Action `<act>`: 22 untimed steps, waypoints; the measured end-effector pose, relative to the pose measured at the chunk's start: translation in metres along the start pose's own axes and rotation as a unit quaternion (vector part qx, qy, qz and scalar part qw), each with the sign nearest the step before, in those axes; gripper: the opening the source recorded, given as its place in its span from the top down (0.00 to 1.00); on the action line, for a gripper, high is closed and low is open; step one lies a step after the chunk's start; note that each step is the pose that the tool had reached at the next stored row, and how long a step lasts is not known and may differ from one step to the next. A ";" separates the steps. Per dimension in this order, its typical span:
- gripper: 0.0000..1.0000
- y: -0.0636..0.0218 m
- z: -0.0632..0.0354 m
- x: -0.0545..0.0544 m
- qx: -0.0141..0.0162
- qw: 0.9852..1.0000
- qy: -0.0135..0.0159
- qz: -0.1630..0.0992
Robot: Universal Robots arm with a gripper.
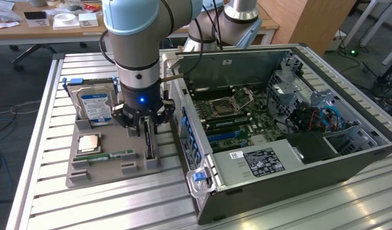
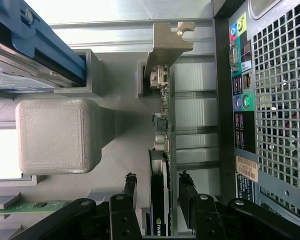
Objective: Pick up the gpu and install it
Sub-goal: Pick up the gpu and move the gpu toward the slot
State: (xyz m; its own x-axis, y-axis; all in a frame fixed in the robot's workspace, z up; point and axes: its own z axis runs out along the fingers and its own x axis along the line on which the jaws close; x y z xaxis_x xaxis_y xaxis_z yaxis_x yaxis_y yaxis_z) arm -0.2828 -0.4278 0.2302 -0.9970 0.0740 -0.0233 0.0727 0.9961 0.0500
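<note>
The gpu (image 1: 149, 143) stands on its long edge in a slot of the grey holder tray (image 1: 113, 170), just beside the computer case. My gripper (image 1: 144, 123) is lowered right over it. In the wrist view the gpu (image 2: 165, 110) runs away from me, showing its green board edge and its silver end bracket (image 2: 168, 42) at the far end. My gripper (image 2: 157, 182) is open and straddles the card. One black finger (image 2: 129, 184) stands clear of one face, and the other finger (image 2: 186, 184) sits close to the opposite face.
The tray also holds a silver hard drive (image 1: 94, 106) with a blue-white label, a processor (image 1: 88, 143) and a narrow memory stick (image 1: 106, 155). The open computer case (image 1: 279, 124) with its motherboard lies on the exterior view's right. Its rear panel (image 2: 270, 100) is close beside the card.
</note>
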 end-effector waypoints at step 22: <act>0.61 -0.0001 0.0019 0.000 0.000 1.000 0.000 0.000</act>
State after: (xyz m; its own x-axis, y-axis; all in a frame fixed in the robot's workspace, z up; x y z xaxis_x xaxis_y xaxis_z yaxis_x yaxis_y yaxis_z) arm -0.2828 -0.4278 0.2283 -0.9970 0.0739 -0.0232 0.0727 0.9961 0.0500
